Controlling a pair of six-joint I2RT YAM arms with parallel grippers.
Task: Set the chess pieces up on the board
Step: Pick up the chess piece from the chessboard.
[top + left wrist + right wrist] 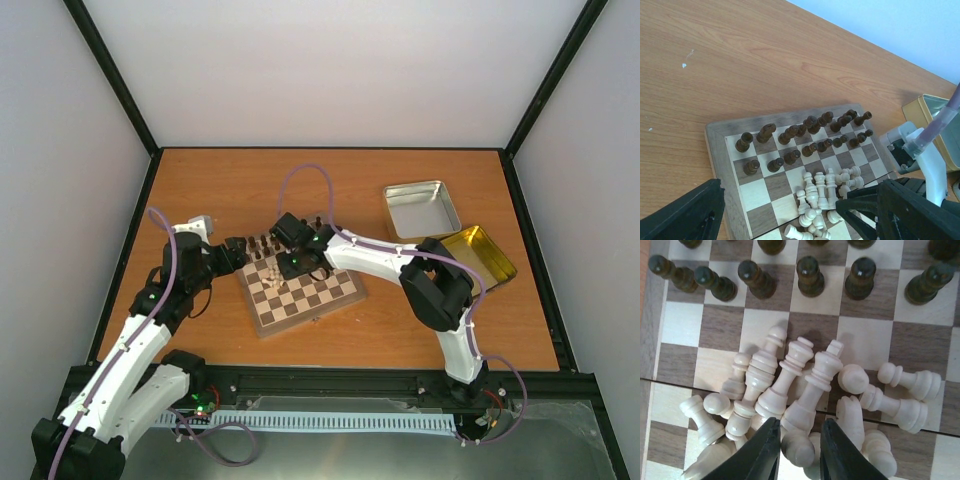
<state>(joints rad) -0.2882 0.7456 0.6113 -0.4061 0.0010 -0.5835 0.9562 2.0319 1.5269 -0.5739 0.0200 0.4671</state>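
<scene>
The board (300, 322) lies mid-table, with dark chessmen (262, 243) standing along its far rows. The cream chess pieces (822, 192) lie in a tumbled heap in the middle of the board (715, 150). My right gripper (290, 265) is down in that heap. In the right wrist view its black fingers (767, 450) are closing on either side of one round-headed cream piece (797, 450), with a king (815, 385) leaning just above. My left gripper (777, 200) hovers open over the board's left edge, its fingers wide apart and nothing between them.
A silver tin (420, 208) and a gold tin (478, 255) lie open to the right of the board. The dark chessmen (810, 275) stand close behind the heap. The cage's black frame and white walls enclose the table.
</scene>
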